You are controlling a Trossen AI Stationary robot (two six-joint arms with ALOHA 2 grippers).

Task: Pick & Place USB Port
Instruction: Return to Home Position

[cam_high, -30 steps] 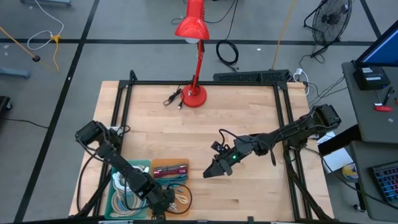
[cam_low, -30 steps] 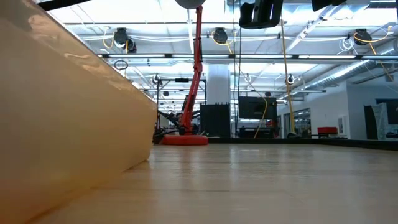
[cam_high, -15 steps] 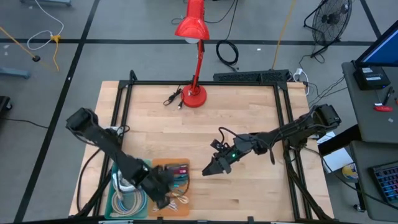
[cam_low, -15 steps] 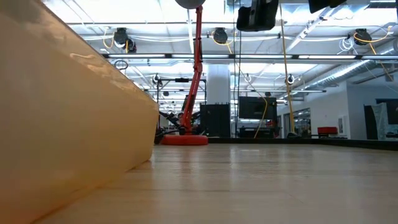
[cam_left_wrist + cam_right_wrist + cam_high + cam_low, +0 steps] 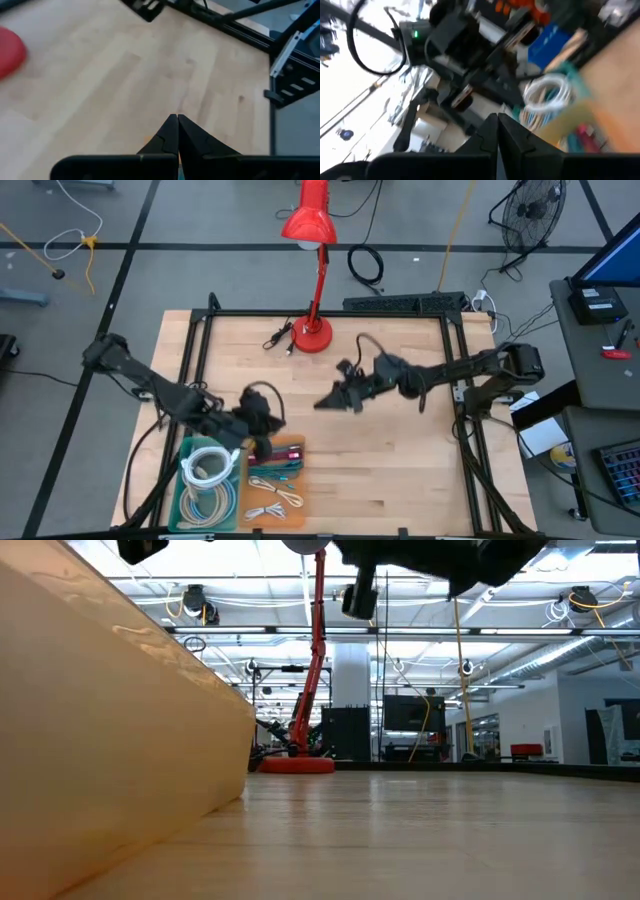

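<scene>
L gripper: fingers together, tips touching; hangs over table just past far end of orange bin, pointing twd table's R side.
R gripper: fingers together, tips touching; hangs over table ctr, on the near side of lamp, pointing twd L arm and the bins.
Grippers, relation: near each other, apart.
Orange bin: at table's near edge, L of ctr. Holds white cable at near end, teal cable mid-bin, red item at far end.
Green bin: touching orange bin's L side; holds white coils.
Lamp: red, upright; base at far edge near ctr, head reaching out beyond table.
Black cable: loose on table, just L of lamp base.
Table: wood top, black frame round it.
Low view: orange bin wall fills L side; lamp stands far back; dark arm parts cross top edge.
R wrist view: L arm close ahead, white coils and bins beyond fingertips.
</scene>
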